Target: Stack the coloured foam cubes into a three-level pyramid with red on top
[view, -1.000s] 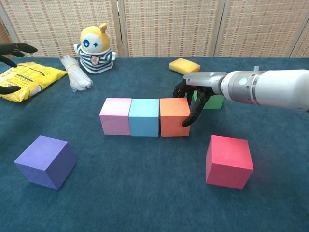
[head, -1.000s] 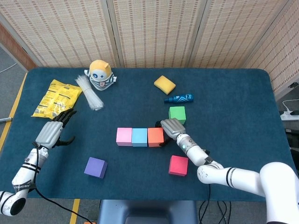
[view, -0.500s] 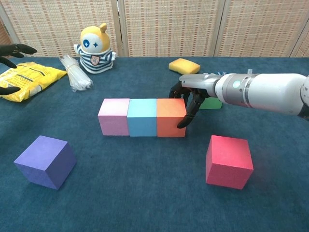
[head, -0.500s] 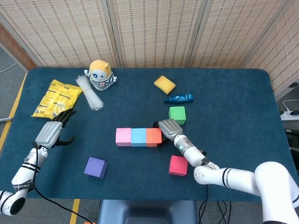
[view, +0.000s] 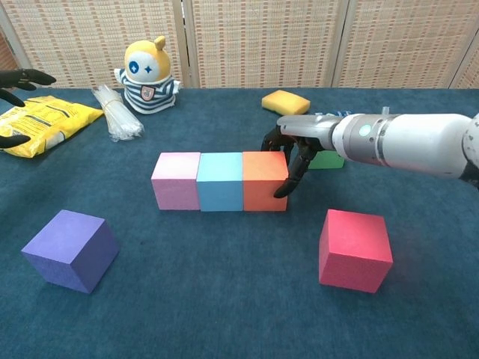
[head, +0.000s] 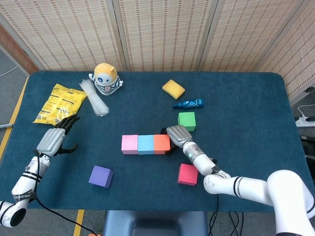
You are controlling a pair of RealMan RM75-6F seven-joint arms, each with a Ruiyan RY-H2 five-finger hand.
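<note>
Pink [head: 129, 144], light blue [head: 145, 144] and orange [head: 161, 143] cubes sit in a tight row mid-table. My right hand [head: 178, 136] is against the orange cube's [view: 263, 179] right side, fingers [view: 288, 179] bent down and touching it, holding it between thumb and fingers. The red cube [head: 187, 174] lies in front of that hand, nearer the front edge. Just behind the hand sits the green cube [head: 186, 120], mostly hidden by it in the chest view. A purple cube [head: 101, 176] rests alone at the front left. Far to the left my left hand [head: 54, 138] hovers open, near the yellow bag.
A yellow snack bag [head: 59, 102], a bundle of white ties [head: 94, 101] and a plush toy [head: 106, 77] occupy the back left. A yellow sponge [head: 173, 89] and a blue bottle [head: 189, 103] lie behind the green cube.
My right hand has pushed the orange cube left, and the whole row has slid slightly left. The left hand has stayed still.
</note>
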